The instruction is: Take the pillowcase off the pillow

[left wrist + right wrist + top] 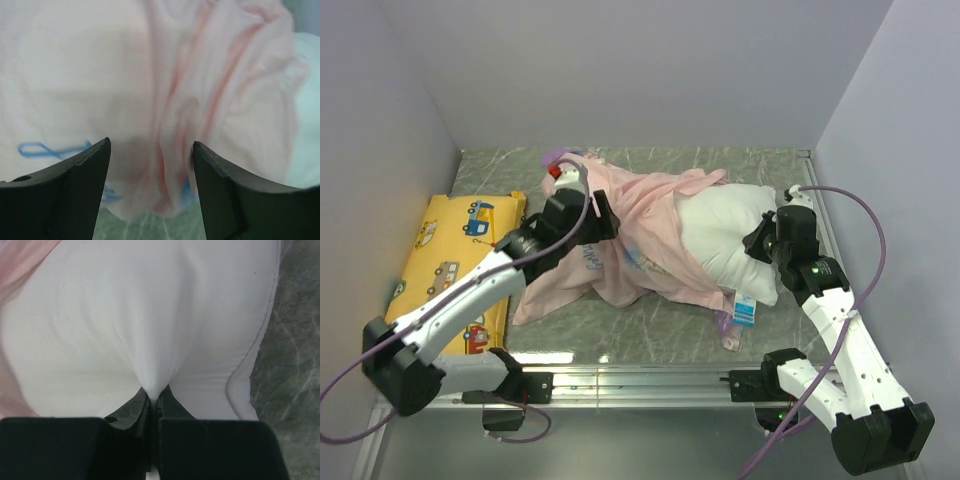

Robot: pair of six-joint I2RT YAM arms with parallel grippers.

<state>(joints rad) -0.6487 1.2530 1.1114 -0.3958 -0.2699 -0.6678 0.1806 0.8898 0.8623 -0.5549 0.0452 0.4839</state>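
Far left of the top view, the yellow cushion [450, 250] is partly hidden under the left arm. The left gripper [150, 147] has its jaws spread wide, with pink folds bunched right in front and nothing pinched. The pillowcase [620, 240] sits crumpled mid-frame, paler side out with blue print faintly showing through, and it covers the left end of the pillow [730, 235]. The rest pokes out plump and white, with its tag [745, 308] at the lower edge. The right gripper [154, 399] is clamped tight on a pinch of pillow fabric.
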